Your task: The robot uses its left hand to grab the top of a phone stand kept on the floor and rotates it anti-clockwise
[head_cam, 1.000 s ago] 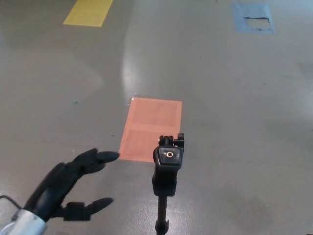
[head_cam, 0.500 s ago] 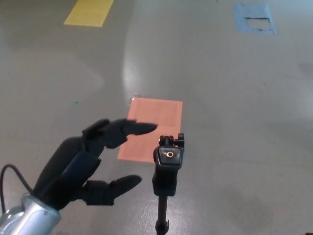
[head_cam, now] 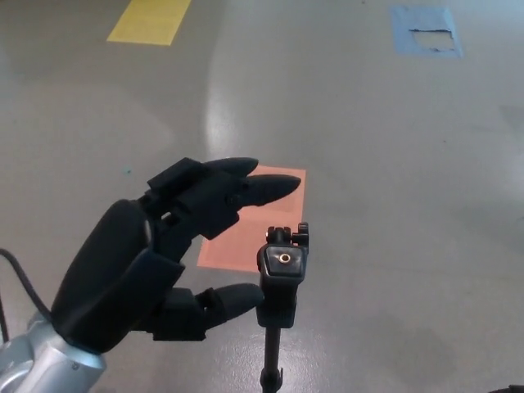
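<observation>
Head view: nearest, the left hand (head_cam: pixel 151 266) is held open, thumb and fingers spread wide, just left of the phone stand (head_cam: pixel 281 282) on the grey floor (head_cam: pixel 393 164). The stand's top should be centred between the digits before closing. Its base is cut off below; beyond lies an orange patch (head_cam: pixel 266 213). No right hand shows.
</observation>
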